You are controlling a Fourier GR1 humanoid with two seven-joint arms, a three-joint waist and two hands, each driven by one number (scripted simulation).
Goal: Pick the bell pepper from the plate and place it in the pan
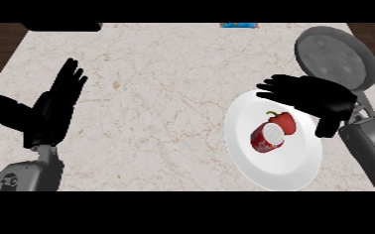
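A red bell pepper lies on a white plate at the right of the counter, touching a red can that stands upright. The dark grey pan sits at the far right, beyond the plate. My right hand hovers over the plate's far edge, just above and right of the pepper, fingers straight and pointing left, holding nothing. My left hand rests open at the left of the counter, fingers up.
A blue object shows at the counter's far edge. A black shape sits at the far left corner. Dark wood borders the marble counter at both upper corners.
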